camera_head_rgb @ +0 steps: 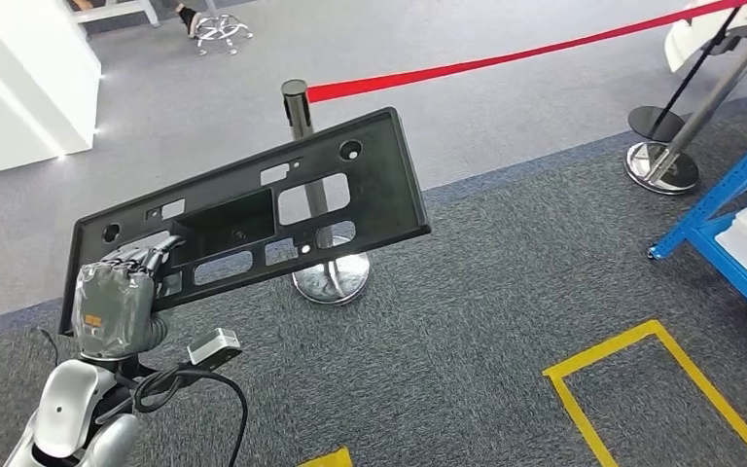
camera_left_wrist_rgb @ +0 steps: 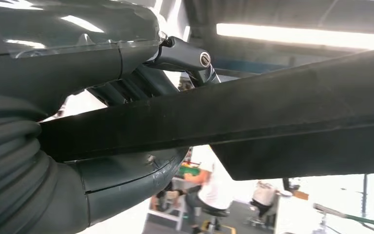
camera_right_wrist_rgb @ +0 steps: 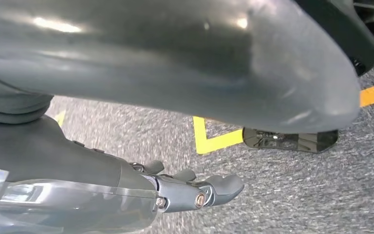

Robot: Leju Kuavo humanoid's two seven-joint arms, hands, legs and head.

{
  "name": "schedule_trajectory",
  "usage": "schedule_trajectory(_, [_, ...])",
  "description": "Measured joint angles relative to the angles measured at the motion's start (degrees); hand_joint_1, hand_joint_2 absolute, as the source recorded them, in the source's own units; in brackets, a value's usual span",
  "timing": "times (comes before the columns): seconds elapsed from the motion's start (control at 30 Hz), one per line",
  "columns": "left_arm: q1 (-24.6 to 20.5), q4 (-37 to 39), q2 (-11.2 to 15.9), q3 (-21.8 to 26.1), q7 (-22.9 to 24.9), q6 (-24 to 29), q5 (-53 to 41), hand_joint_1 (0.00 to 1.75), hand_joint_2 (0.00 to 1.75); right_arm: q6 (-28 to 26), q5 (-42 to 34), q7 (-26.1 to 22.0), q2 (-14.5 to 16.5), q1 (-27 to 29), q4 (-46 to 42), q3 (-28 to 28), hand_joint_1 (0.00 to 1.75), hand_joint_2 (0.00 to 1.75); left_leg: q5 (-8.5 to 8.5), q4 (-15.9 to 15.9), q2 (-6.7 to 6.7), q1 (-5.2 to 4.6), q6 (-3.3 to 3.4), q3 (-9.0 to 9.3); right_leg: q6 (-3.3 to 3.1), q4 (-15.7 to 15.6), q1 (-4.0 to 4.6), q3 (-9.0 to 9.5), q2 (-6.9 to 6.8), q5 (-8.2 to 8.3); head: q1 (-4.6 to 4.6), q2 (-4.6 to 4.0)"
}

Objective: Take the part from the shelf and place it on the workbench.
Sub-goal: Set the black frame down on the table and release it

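The part [camera_head_rgb: 253, 219] is a long flat black plastic panel with several cut-outs, held up in the air and tilted, its right end higher. My left hand [camera_head_rgb: 117, 297] grips its lower left end, fingers over the face of the panel. In the left wrist view the panel's dark edge [camera_left_wrist_rgb: 253, 117] runs across the picture, clamped between the thumb [camera_left_wrist_rgb: 126, 175] and the fingers [camera_left_wrist_rgb: 180, 56]. My right hand [camera_right_wrist_rgb: 185, 190] hangs over the grey carpet with its fingers apart and nothing in it.
A steel stanchion [camera_head_rgb: 313, 195] with a red belt [camera_head_rgb: 506, 60] stands behind the panel; a second stanchion base [camera_head_rgb: 663, 165] is at the right. A blue shelf frame [camera_head_rgb: 729, 209] is at the far right. Yellow floor tape [camera_head_rgb: 642, 389] marks the carpet.
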Motion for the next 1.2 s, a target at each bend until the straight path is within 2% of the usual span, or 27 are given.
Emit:
schedule_trajectory(0.07, [-0.04, -0.21, 0.02, 0.11, 0.0, 0.0, -0.09, 1.75, 1.75, 0.03, 0.0, 0.0, 0.17, -0.08, 0.0, -0.02, 0.0, 0.0, 2.8, -8.0, 2.58, -0.58, 0.88, 4.22, 0.15, -0.02, 0.26, 0.36, -1.4, -0.3, 0.01, 0.0])
schedule_trajectory(0.1, [-0.07, -0.35, 0.04, 0.19, 0.03, -0.01, -0.22, 1.75, 1.75, 0.04, 0.01, 0.0, 0.23, -0.11, 0.0, -0.04, 0.0, 0.0, 3.34, -10.47, 3.6, -0.94, 1.31, 5.47, 0.34, -0.05, 0.35, 0.47, -1.99, -0.41, 0.01, 0.0])
schedule_trajectory(0.13, [-0.06, -0.49, 0.08, 0.33, 0.08, -0.01, -0.47, 1.75, 1.75, 0.04, 0.01, 0.0, 0.31, -0.17, 0.0, -0.06, 0.0, 0.0, 3.31, -11.51, 4.06, -1.28, 1.66, 5.85, 0.57, -0.12, 0.39, 0.57, -2.6, -0.48, 0.01, 0.0])
schedule_trajectory(0.2, [0.15, -0.76, 0.2, 0.76, 0.25, -0.01, -1.13, 1.75, 1.75, 0.05, 0.03, 0.01, 0.49, -0.36, 0.0, -0.09, 0.0, 0.0, 3.6, -12.1, 2.73, -1.47, 2.23, 5.98, 1.14, -0.46, 0.41, 0.92, -3.8, -0.59, 0.01, 0.0])
schedule_trajectory(0.23, [0.32, -0.95, 0.27, 0.99, 0.35, 0.01, -1.44, 1.75, 1.75, 0.05, 0.04, 0.02, 0.57, -0.46, 0.0, -0.1, 0.0, 0.0, 3.92, -12.72, 1.98, -1.35, 2.46, 6.29, 1.44, -0.42, 0.33, 1.19, -3.4, -0.8, 0.02, 0.0])
schedule_trajectory(0.3, [0.29, -1.29, 0.35, 1.21, 0.54, -0.02, -1.82, 1.75, 1.75, 0.07, 0.09, 0.05, 0.63, -0.51, 0.0, -0.13, 0.0, 0.0, 4.62, -13.99, 0.57, -0.89, 2.96, 7.08, 1.87, 2.2, 0.19, 0.35, -0.22, -2.72, 0.02, 0.0])
schedule_trajectory(0.33, [0.22, -1.36, 0.36, 1.23, 0.62, -0.06, -1.95, 1.75, 1.75, 0.07, 0.1, 0.07, 0.62, -0.46, 0.0, -0.15, 0.0, 0.0, 4.79, -14.22, -0.06, -0.76, 3.09, 7.12, 1.97, 5.24, 0.03, -1.02, 1.89, -4.35, 0.03, 0.0])
schedule_trajectory(0.37, [0.18, -1.37, 0.36, 1.25, 0.69, -0.11, -2.06, 1.75, 1.75, 0.07, 0.11, 0.1, 0.62, -0.39, 0.0, -0.17, 0.0, 0.0, 4.85, -14.26, -0.78, -0.7, 3.25, 7.07, 2.04, 8.93, -0.04, -2.95, 3.18, -6.08, 0.02, 0.0])
schedule_trajectory(0.4, [0.26, -1.37, 0.36, 1.25, 0.75, -0.15, -2.15, 1.75, 1.75, 0.05, 0.11, 0.17, 0.63, -0.32, 0.0, -0.2, 0.0, 0.0, 4.85, -14.21, -1.59, -0.71, 3.32, 7.01, 2.13, 12.2, -0.1, -4.75, 3.75, -7.22, 0.03, 0.0])
schedule_trajectory(0.43, [0.4, -1.36, 0.36, 1.25, 0.79, -0.17, -2.3, 1.75, 1.75, 0.05, 0.11, 0.25, 0.63, -0.25, 0.0, -0.21, 0.0, 0.0, 4.82, -14.11, -2.45, -0.7, 3.3, 6.98, 2.22, 13.99, -0.18, -5.92, 3.93, -7.32, 0.03, 0.0])
schedule_trajectory(0.47, [0.5, -1.36, 0.35, 1.25, 0.83, -0.2, -2.44, 1.75, 1.75, 0.04, 0.12, 0.33, 0.63, -0.17, 0.0, -0.22, 0.0, 0.0, 4.76, -13.94, -3.39, -0.65, 3.21, 6.96, 2.32, 13.75, -0.29, -6.12, 4.03, -6.23, 0.03, 0.0])
schedule_trajectory(0.5, [0.54, -1.37, 0.34, 1.25, 0.84, -0.22, -2.58, 1.75, 1.75, 0.02, 0.13, 0.39, 0.63, -0.11, 0.0, -0.22, 0.0, 0.0, 4.63, -13.66, -4.33, -0.57, 3.03, 6.96, 2.42, 11.34, -0.46, -5.25, 4.34, -4.15, 0.03, 0.0])
schedule_trajectory(0.57, [0.52, -1.38, 0.35, 1.25, 0.96, -0.44, -2.84, 1.75, 1.75, -0.02, 0.13, 0.45, 0.63, 0.02, 0.01, -0.23, 0.0, 0.0, 4.12, -12.65, -5.97, -0.44, 2.38, 6.63, 2.62, 4.23, -0.93, -2.36, 6.79, -0.28, 0.03, 0.0])
schedule_trajectory(0.63, [0.49, -1.4, 0.36, 1.27, 1.23, -0.87, -3.1, 1.75, 1.75, -0.03, 0.13, 0.47, 0.66, 0.04, 0.02, -0.26, 0.0, 0.0, 3.83, -11.8, -7.3, -0.36, 1.68, 5.94, 2.56, 0.7, -1.12, -0.97, 8.68, 0.76, 0.03, 0.0])
schedule_trajectory(0.7, [0.65, -1.45, 0.37, 1.31, 1.46, -1.15, -3.28, 1.75, 1.75, -0.03, 0.12, 0.5, 0.67, -0.11, 0.02, -0.27, 0.0, 0.0, 3.99, -11.74, -8.64, -0.11, 1.02, 5.43, 1.99, 0.57, -0.91, -0.88, 7.78, 0.67, 0.03, 0.0])
schedule_trajectory(0.73, [0.81, -1.48, 0.38, 1.35, 1.52, -1.18, -3.37, 1.75, 1.75, -0.03, 0.11, 0.52, 0.66, -0.17, 0.01, -0.28, 0.0, 0.0, 3.93, -11.56, -8.55, -0.01, 0.76, 5.26, 1.62, 0.35, -0.84, -0.72, 7.05, 0.76, 0.02, 0.0])
schedule_trajectory(0.77, [0.9, -1.52, 0.42, 1.39, 1.58, -1.2, -3.45, 1.75, 1.75, -0.04, 0.11, 0.54, 0.65, -0.22, 0.01, -0.29, 0.0, 0.0, 3.47, -10.79, -7.51, -0.03, 0.5, 4.84, 1.2, 0.09, -0.84, -0.53, 6.3, 0.85, 0.02, 0.0])
schedule_trajectory(0.8, [0.89, -1.58, 0.48, 1.44, 1.66, -1.22, -3.53, 1.75, 1.75, -0.04, 0.11, 0.54, 0.64, -0.19, 0.0, -0.3, 0.0, 0.0, 2.45, -8.97, -5.8, -0.09, 0.28, 3.95, 0.84, -0.18, -0.86, -0.35, 5.51, 0.93, 0.02, 0.0])
schedule_trajectory(0.87, [0.77, -1.63, 0.51, 1.5, 1.84, -1.32, -3.69, 1.75, 1.75, -0.03, 0.11, 0.55, 0.65, -0.08, 0.0, -0.31, 0.0, 0.0, -0.88, -2.12, -1.95, -0.09, -0.12, 0.64, 0.37, -0.35, -0.57, -0.17, 3.95, 0.83, 0.02, 0.0])
schedule_trajectory(0.93, [0.82, -1.64, 0.49, 1.52, 1.95, -1.47, -3.79, 1.75, 1.75, -0.02, 0.14, 0.55, 0.67, 0.03, 0.0, -0.31, 0.0, 0.0, -2.88, 4.03, -0.73, 0.05, -0.31, -2.5, 0.24, -0.34, -0.28, -0.07, 2.23, 0.59, 0.02, 0.0])
schedule_trajectory(0.97, [0.88, -1.64, 0.49, 1.52, 1.98, -1.53, -3.8, 1.75, 1.75, -0.02, 0.15, 0.55, 0.67, 0.05, 0.0, -0.32, 0.0, 0.0, -2.36, 4.32, -0.58, 0.07, -0.26, -2.7, 0.23, -0.33, -0.2, 0.04, 1.37, 0.44, 0.02, 0.0])
schedule_trajectory(1.0, [0.92, -1.65, 0.5, 1.53, 2.0, -1.57, -3.81, 1.75, 1.75, -0.02, 0.16, 0.55, 0.66, 0.04, 0.0, -0.32, 0.0, 0.0, -0.86, 2.32, -0.36, 0.06, -0.12, -1.7, 0.26, -0.33, -0.13, 0.22, 0.57, 0.27, 0.02, 0.0])
schedule_trajectory(1.03, [0.93, -1.67, 0.5, 1.55, 2.03, -1.59, -3.81, 1.75, 1.75, -0.02, 0.17, 0.55, 0.66, 0.01, 0.0, -0.33, 0.0, 0.0, 1.2, -1.51, 0.35, -0.03, 0.15, 0.31, 0.32, -0.34, -0.07, 0.48, -0.2, 0.07, 0.02, 0.0])
schedule_trajectory(1.1, [0.82, -1.74, 0.5, 1.6, 2.04, -1.59, -3.81, 1.75, 1.75, -0.01, 0.19, 0.55, 0.67, -0.04, 0.0, -0.33, 0.0, 0.0, 3.66, -8.81, 2.88, -0.72, 0.96, 4.08, 0.67, -0.37, 0.16, 0.96, -1.49, -0.35, 0.02, 0.0])
schedule_trajectory(1.13, [0.77, -1.78, 0.5, 1.66, 2.05, -1.58, -3.81, 1.75, 1.75, 0.01, 0.21, 0.55, 0.68, -0.06, 0.0, -0.33, 0.0, 0.0, 4.02, -10.74, 3.68, -1.09, 1.4, 5.03, 0.93, -0.39, 0.25, 1.12, -2.09, -0.51, 0.02, 0.0])
schedule_trajectory(1.17, [0.75, -1.8, 0.54, 1.76, 2.09, -1.57, -3.81, 1.75, 1.75, 0.02, 0.25, 0.55, 0.68, -0.13, 0.0, -0.33, 0.0, 0.0, 3.83, -11.31, 3.8, -1.42, 1.76, 5.2, 1.21, -0.45, 0.31, 1.24, -2.7, -0.64, 0.02, 0.0])
schedule_trajectory(1.2, [0.78, -1.84, 0.57, 1.9, 2.14, -1.52, -3.81, 1.75, 1.75, 0.03, 0.28, 0.55, 0.69, -0.24, 0.0, -0.33, 0.0, 0.0, 3.96, -11.49, 3.03, -1.54, 2.11, 5.15, 1.49, -0.54, 0.31, 1.41, -3.34, -0.73, 0.02, 0.0])
